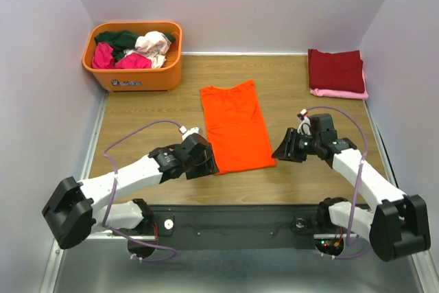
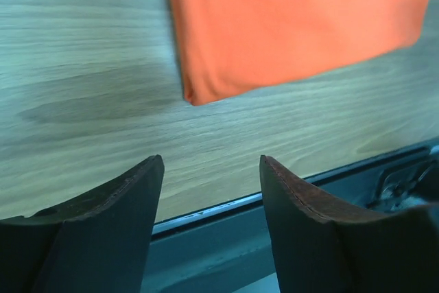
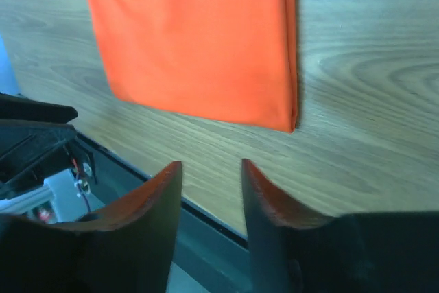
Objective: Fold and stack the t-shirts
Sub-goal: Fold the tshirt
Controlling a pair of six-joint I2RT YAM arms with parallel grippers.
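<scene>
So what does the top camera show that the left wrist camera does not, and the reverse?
Only top: the tub with loose shirts, the dark red shirt on the pink shirt far right, the right gripper. Only left wrist: the left gripper close up, open, empty. Both: the orange shirt, folded, flat on the table.

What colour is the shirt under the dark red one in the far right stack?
Light pink. The bottom shirt shows best in the top external view.

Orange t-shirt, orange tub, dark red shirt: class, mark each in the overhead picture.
orange t-shirt [image 1: 235,128]: top view, centre of cloth.
orange tub [image 1: 158,73]: top view, front wall.
dark red shirt [image 1: 335,70]: top view, centre of top.
</scene>
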